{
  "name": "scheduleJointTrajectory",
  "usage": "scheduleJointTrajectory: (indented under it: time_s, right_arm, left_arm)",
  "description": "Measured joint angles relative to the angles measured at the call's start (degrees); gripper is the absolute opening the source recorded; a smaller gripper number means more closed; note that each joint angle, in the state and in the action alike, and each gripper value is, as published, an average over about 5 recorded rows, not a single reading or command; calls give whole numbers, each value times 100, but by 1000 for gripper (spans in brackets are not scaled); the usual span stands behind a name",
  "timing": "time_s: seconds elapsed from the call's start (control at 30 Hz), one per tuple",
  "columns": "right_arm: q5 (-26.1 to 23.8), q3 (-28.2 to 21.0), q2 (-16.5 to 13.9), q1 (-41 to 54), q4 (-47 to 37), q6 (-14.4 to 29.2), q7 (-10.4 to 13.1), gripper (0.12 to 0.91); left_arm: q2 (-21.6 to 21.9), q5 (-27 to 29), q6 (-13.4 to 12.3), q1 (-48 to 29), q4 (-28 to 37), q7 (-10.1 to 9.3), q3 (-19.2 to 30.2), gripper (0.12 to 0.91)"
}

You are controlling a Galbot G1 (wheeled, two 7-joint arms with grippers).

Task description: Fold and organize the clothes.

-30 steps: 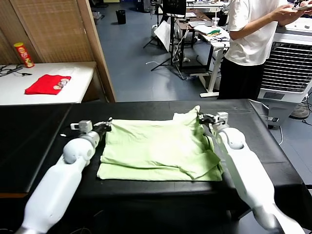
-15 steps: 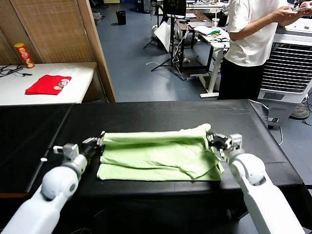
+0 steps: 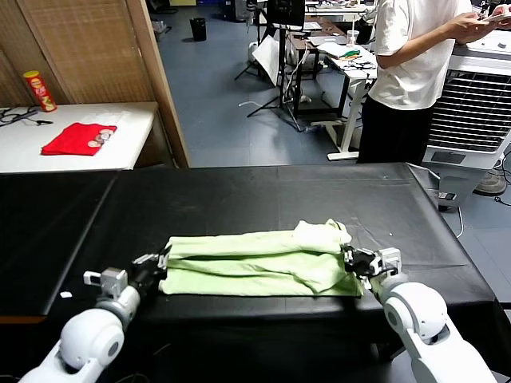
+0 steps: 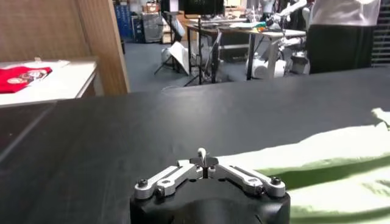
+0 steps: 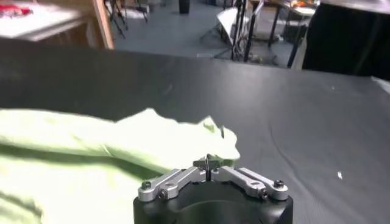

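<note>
The pale mint-green T-shirt lies as a narrow folded band across the near part of the black table. My left gripper is at its left end, low over the table, shut on a pinch of the shirt's edge. In the left wrist view the gripper has pale cloth running off from its tips. My right gripper is at the shirt's right end, shut on the bunched corner. In the right wrist view the fabric meets the closed tips of that gripper.
A small red folded garment and a tall snack can are on a white side table at the far left. A person stands beyond the table's far right corner beside an air cooler.
Both grippers drew back toward the near edge of the table with the shirt's far edge, folding the spread shirt over into a narrow band.
</note>
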Motion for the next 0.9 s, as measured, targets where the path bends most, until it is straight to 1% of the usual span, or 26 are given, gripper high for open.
scheduleJointTrajectory:
  time_s: [0.07,0.1,0.17,0.2,0.3,0.33,0.37,0.4,0.43,0.5,0.53,0.57,0.63,0.73,0.9]
  right_arm:
    - [38,36,-15,-53,59,1,-38,149]
    - [55,58,-25,-82,92,-2,-50,179]
    - [93,117,-49,-141,167,-23,-68,271]
    - [117,153,-60,-169,207,-37,-72,322]
    - [231,288,-93,-208,308,-57,-71,472]
    - [276,337,-100,-203,329,-41,-70,523]
    - [318,383,-103,-191,342,-9,-64,573]
    - [349,420,-99,-171,345,48,-52,637]
    - [370,447,-86,-139,332,130,-29,684]
    - [361,458,-37,-47,267,336,51,757]
    - [329,444,-1,20,207,443,97,777]
    - [278,419,41,102,125,538,137,785]
    - [132,340,138,299,-96,667,180,795]
    - [-88,175,296,646,-530,729,149,798]
    - [-297,-113,495,1163,-1260,748,7,798]
  left_arm:
    - [-14,157,20,68,7,-4,3,129]
    - [-22,222,32,95,11,-4,5,131]
    - [-36,306,58,134,10,-3,9,160]
    - [-41,323,71,150,0,-3,10,192]
    - [-43,310,114,184,-63,-12,4,338]
    - [-40,294,129,189,-90,-17,-1,405]
    - [-35,269,142,190,-117,-22,-11,455]
    - [-31,229,156,184,-144,-28,-26,506]
    - [-29,180,168,173,-169,-32,-47,573]
    - [-33,70,181,134,-201,-46,-99,669]
    - [-42,6,182,106,-205,-62,-123,718]
    - [-55,-56,179,70,-197,-81,-141,751]
    - [-96,-186,167,-24,-143,-125,-151,786]
    - [-187,-372,161,-228,16,-161,-104,797]
    - [-390,-605,219,-625,355,-172,39,798]
